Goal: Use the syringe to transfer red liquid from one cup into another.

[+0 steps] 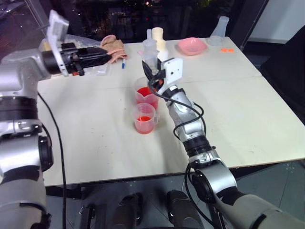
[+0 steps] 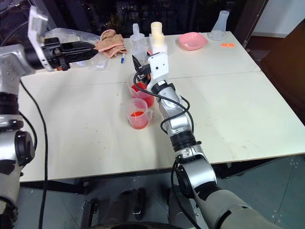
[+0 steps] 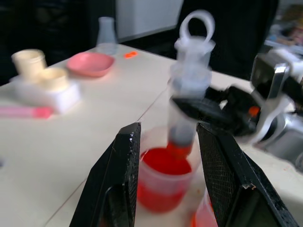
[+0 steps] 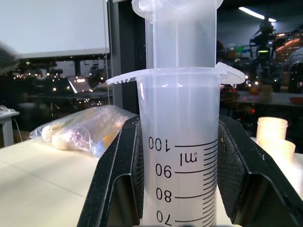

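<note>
A pale cream table (image 1: 95,138) fills the left eye view under dark windows. At centre, two clear plastic cups of red liquid: the far cup (image 1: 145,97) and the near cup (image 1: 144,118). The right gripper (image 1: 151,72) is clamped on the large clear plastic syringe (image 1: 149,53), held upright with its tip in the far cup. At upper left the left gripper (image 1: 106,57) hovers with jaws apart, holding nothing.

The right eye view matches.

In the left wrist view, the syringe's orange tip dips into the red liquid (image 3: 165,163).

In the right wrist view, black graduations mark the barrel, the plunger seeming pushed down; drawing up has probably not begun, and the transfer remains.
</note>
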Available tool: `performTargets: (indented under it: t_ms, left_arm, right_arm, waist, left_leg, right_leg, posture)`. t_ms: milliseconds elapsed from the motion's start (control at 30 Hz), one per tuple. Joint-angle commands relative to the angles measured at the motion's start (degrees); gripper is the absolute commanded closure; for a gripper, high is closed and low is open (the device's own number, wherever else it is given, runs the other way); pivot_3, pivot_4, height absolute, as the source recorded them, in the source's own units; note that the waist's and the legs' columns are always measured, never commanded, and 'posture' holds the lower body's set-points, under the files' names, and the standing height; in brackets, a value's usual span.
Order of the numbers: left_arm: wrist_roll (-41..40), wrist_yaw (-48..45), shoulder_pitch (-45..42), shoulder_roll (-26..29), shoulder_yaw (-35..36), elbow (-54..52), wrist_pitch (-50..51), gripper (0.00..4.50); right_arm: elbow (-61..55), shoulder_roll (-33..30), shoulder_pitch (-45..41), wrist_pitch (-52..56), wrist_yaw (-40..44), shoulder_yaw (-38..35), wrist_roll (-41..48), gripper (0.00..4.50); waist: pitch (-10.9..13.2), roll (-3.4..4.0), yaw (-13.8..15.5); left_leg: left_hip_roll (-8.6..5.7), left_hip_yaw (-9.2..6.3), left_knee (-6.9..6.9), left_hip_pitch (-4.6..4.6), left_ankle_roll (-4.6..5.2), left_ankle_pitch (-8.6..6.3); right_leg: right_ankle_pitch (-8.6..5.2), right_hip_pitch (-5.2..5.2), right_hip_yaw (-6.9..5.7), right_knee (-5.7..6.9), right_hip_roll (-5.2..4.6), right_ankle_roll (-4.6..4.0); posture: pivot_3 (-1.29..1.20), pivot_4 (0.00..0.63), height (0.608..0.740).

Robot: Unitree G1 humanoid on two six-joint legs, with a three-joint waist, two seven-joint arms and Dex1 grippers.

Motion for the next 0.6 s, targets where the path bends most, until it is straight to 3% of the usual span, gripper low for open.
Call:
performTargets:
  t_ms: [33, 300, 467, 600]
  left_arm:
    - [-1.8, 1.6, 0.2, -0.4, 1.5, -3.4, -0.5, 2.53]
    - [-2.7, 3.0, 0.5, -3.3, 1.0, -3.4, -2.0, 2.53]
    - [-1.2, 2.8, -1.6, -5.6, -0.2, 1.2, -5.0, 2.53]
    - [-1.0, 2.2, -4.1, -7.0, -0.8, 4.2, -6.5, 2.53]
  right_arm:
    - [-7.3, 0.6, -1.5, 2.2, 0.4, 0.8, 0.9, 3.11]
    - [-24.9, -0.5, 0.4, 15.3, 2.6, 1.6, 5.8, 3.11]
    - [-39.7, -3.9, 4.0, 27.5, 5.5, 2.3, 11.9, 3.11]
    - [-44.7, -5.0, 6.6, 31.0, 6.8, 3.3, 14.2, 3.11]
  waist:
    - [0.0, 0.0, 0.2]
    - [0.0, -0.02, 0.0]
    - [0.0, -0.02, -0.1]
    - [0.0, -0.03, 0.0]
  left_leg:
    - [-0.02, -0.01, 0.0, 0.0, 0.0, 0.0]
    - [-0.02, 0.0, -0.01, -0.01, 0.0, 0.0]
    - [-0.01, -0.01, -0.01, -0.01, 0.01, 0.0]
    - [-0.01, 0.01, 0.0, -0.02, 0.01, 0.0]
  right_leg:
    - [0.0, 0.0, -0.01, -0.01, -0.01, 0.0]
    - [0.0, -0.03, -0.02, 0.01, -0.02, 0.0]
    - [0.0, -0.02, -0.04, 0.01, -0.03, 0.0]
    - [0.0, -0.02, -0.06, 0.0, -0.04, 0.0]
  posture:
    - [0.0, 0.15, 0.74]
    - [0.0, 0.15, 0.74]
    - [0.0, 0.15, 0.74]
    - [0.0, 0.15, 0.74]
